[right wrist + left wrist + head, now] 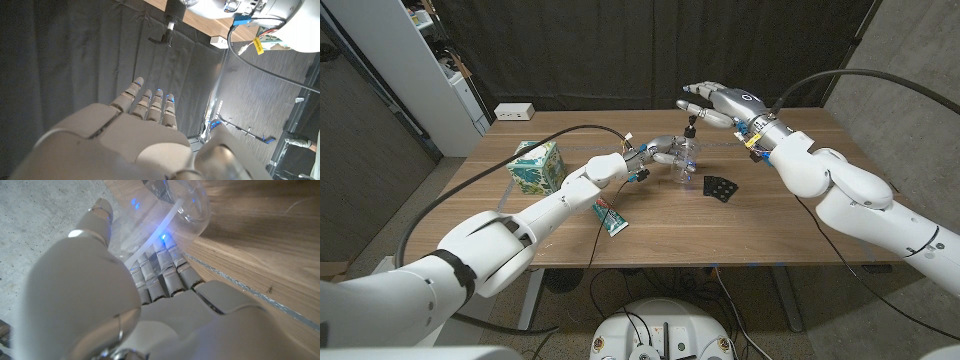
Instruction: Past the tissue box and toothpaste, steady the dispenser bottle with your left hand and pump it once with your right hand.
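- The left hand (660, 152) is wrapped round the bottle (686, 160), fingers (160, 272) curled against the clear wall, likely to stop it tipping under a press.
- The right hand (715, 103) hovers just above the black pump (691, 124), fingers spread and holding nothing, lined up to push down; contact looks absent, though the angle is poor.
- The tissue box (537, 165) stands to the left of the left hand; the toothpaste lies nearer the robot.
- A black card (720, 187) sits just beside the bottle.
- No label or writing is readable anywhere.
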You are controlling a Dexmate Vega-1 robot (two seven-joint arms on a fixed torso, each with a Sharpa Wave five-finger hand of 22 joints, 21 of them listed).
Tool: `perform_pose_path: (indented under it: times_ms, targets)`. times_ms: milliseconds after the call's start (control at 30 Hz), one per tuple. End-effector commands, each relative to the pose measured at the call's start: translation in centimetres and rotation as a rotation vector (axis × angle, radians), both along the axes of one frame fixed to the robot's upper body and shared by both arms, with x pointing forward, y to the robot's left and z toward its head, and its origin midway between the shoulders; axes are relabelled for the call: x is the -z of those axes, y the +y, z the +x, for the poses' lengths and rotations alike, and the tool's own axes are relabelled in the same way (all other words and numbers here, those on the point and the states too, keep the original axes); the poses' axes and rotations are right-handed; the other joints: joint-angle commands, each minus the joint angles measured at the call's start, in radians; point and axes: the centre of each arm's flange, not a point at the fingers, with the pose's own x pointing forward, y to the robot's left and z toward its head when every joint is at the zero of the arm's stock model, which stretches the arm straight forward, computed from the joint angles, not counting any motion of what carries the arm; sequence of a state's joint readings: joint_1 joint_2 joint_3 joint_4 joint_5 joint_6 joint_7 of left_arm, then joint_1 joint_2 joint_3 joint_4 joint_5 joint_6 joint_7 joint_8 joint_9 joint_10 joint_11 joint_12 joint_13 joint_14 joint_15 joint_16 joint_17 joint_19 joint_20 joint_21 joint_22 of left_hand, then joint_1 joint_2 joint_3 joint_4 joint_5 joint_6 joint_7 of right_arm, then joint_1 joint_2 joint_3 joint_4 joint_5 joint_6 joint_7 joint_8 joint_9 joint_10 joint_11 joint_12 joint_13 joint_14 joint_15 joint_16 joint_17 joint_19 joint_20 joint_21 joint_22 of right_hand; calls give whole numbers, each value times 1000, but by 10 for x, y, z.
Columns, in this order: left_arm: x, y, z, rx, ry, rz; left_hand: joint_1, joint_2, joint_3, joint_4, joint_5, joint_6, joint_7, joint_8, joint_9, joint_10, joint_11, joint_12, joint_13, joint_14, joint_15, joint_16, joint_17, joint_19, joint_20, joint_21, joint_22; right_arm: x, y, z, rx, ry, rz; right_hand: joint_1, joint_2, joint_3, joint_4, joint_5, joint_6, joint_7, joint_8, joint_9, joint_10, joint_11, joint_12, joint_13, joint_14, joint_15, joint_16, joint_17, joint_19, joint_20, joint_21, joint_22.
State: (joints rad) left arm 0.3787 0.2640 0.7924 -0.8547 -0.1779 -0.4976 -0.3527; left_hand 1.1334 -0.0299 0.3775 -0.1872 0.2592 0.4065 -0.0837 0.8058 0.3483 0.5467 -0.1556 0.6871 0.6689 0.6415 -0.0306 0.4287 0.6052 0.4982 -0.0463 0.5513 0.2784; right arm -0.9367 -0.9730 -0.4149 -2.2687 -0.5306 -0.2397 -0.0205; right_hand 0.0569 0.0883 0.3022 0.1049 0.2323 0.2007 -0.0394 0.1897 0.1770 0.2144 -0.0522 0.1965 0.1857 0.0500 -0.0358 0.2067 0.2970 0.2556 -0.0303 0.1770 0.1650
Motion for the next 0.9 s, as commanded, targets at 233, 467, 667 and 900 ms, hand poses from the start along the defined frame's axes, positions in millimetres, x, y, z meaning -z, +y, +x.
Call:
perform_pose_path:
  times_ms: [233,467,667,900]
  targets:
    - [1,2,-1,6,1,3,71,87,8,15,1,26,0,-1,-2,54,-46,-5,5,44,-207,-4,5,-1,-82,11,0,10,-4,6,115,27,-86,-18,31,3,11,-3,15,-6,9,2,9,-18,2,2,-15,-7,-3,0,-25,-4,-4,3]
    - [2,1,-2,9,1,-3,70,88,7,15,1,29,0,-2,-5,55,-47,-7,5,46,-207,-8,5,-3,-83,15,-1,16,-5,7,141,39,-97,-25,29,0,15,-4,18,-7,9,2,17,-20,3,2,-20,-2,-3,0,-32,-3,-2,3]
    - [2,1,-2,10,-1,1,70,89,6,15,1,31,2,-3,-8,58,-47,-8,6,45,-207,-12,6,-5,-83,19,-2,18,-6,7,157,51,-106,-29,29,0,19,-4,22,-8,9,3,27,-21,5,2,-24,-2,-2,-1,-37,-4,0,3]
    - [1,1,-3,11,-10,5,69,91,6,16,0,36,1,-3,-11,60,-47,-10,7,47,-207,-15,6,-5,-83,23,-2,24,-6,7,170,61,-130,-32,29,0,22,-4,24,-9,9,3,27,-20,3,2,-27,-1,-2,-1,-38,-4,1,3]
